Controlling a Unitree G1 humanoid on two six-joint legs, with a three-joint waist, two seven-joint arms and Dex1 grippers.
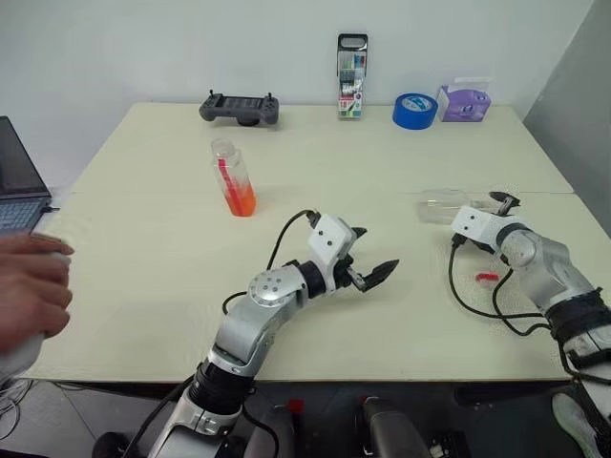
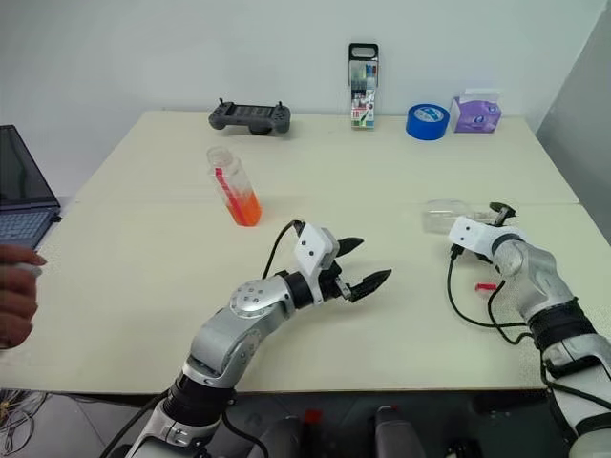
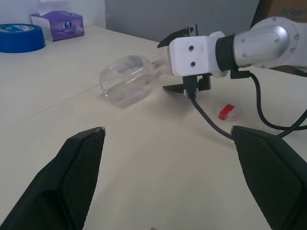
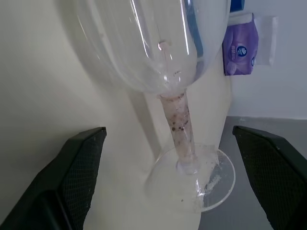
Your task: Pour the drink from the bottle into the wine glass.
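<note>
The bottle (image 1: 234, 181) stands upright on the left-middle of the table, uncapped, with the orange-red drink (image 1: 240, 201) filling its lower part. The wine glass (image 1: 442, 205) lies on its side at the right, bowl (image 3: 125, 84) toward the table's middle. My right gripper (image 3: 169, 62) is open with its fingers either side of the stem (image 4: 178, 125), apart from it. My left gripper (image 1: 375, 250) hangs open and empty over the table's middle, pointing toward the glass, well right of the bottle.
A small red-and-white piece (image 1: 487, 277) lies by my right forearm. At the back edge stand a grey controller (image 1: 240, 107), a marker case (image 1: 351, 76), blue tape (image 1: 415, 110) and a purple tissue box (image 1: 464, 102). A laptop (image 1: 19, 191) and a person's hand (image 1: 29, 286) are at the left.
</note>
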